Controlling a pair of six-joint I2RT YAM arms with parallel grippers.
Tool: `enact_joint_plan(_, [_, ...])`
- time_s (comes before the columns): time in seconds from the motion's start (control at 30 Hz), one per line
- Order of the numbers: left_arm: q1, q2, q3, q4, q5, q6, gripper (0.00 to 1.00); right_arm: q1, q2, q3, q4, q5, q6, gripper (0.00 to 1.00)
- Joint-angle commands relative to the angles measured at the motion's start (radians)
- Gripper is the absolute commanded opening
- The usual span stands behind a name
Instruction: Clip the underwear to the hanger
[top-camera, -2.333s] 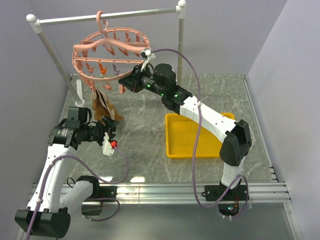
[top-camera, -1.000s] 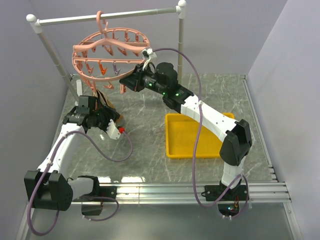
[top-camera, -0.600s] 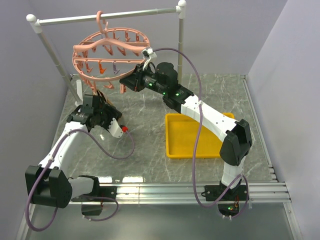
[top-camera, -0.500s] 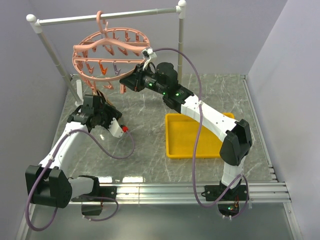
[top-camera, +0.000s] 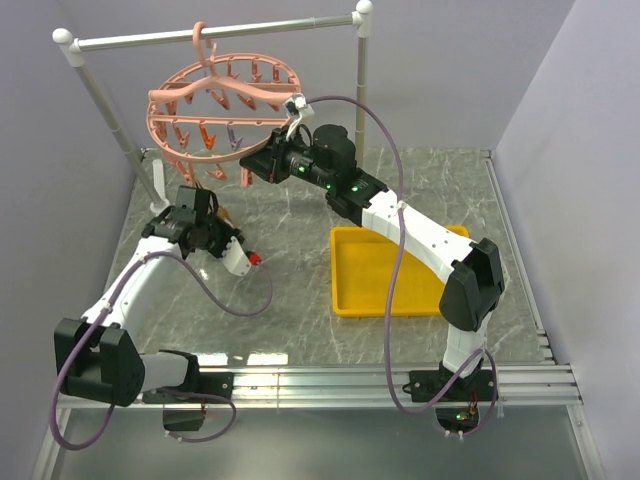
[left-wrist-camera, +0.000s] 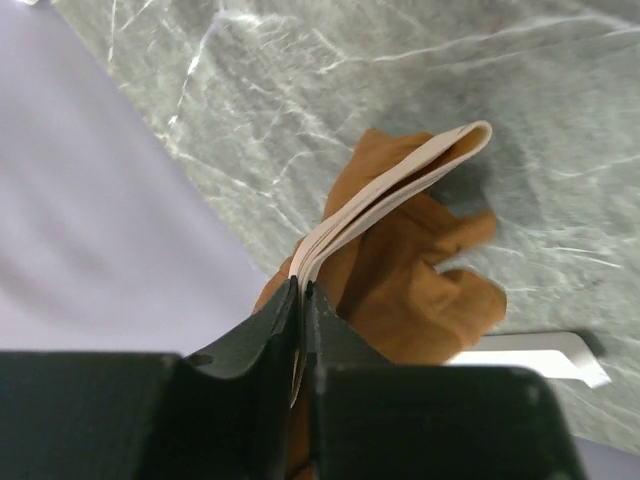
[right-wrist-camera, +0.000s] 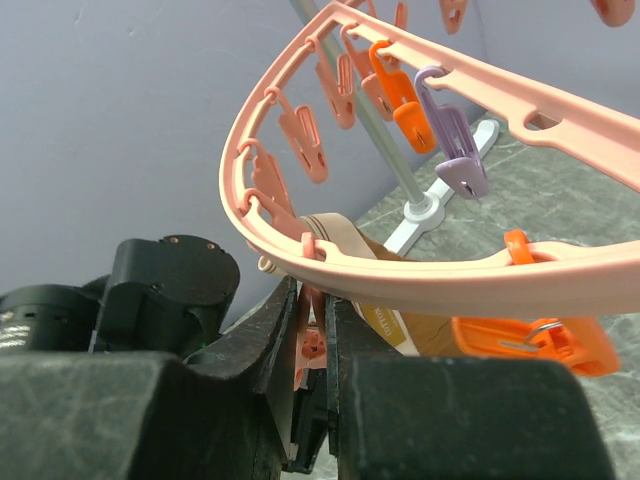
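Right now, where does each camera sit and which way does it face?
Top external: high behind the bases, looking down on the table; both arms show.
Left wrist: on the left arm, facing the table past the left gripper, shut on the underwear.
Right wrist: on the right arm, facing level past the right gripper to the hanger.
Shared: both wrist views show the underwear.

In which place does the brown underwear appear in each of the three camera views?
Top external: the underwear is a small brown patch at the left hand, left of centre, mostly hidden.
Left wrist: the underwear fills the centre, waistband pinched in the hand.
Right wrist: underwear low centre, behind the pink hanger ring.
Shared landmark: the marbled tabletop.
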Motion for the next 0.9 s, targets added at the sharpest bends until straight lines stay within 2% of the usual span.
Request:
enact_joint_plan(0.0, [-0.019, 0.003, 0.108, -0.180, 0.038, 0.354, 0.11, -0.006, -0.004, -0.001, 0.035, -0.020, 0.003, 0.00])
enact_joint_plan(0.23, [-0.048, 0.022, 0.288, -0.441, 0.083, 0.111, 0.02, -0.007, -0.002, 0.001, 0.036, -0.020, 0.000, 0.00])
enact_joint_plan(0.5, [-0.055, 0.011, 0.346, -0.538, 0.104, -0.037, 0.00, -0.010, -0.004, 0.002, 0.039, -0.015, 0.007, 0.00])
enact_joint_plan(0.63, [-0.055, 0.057, 0.455, -0.605, 0.166, -0.231, 0.00, -0.012, -0.002, 0.002, 0.039, -0.017, 0.008, 0.00])
enact_joint_plan(0.87, [-0.064, 0.109, 0.601, -0.701, 0.236, -0.460, 0.00, -0.013, 0.001, -0.001, 0.039, -0.012, 0.007, 0.00])
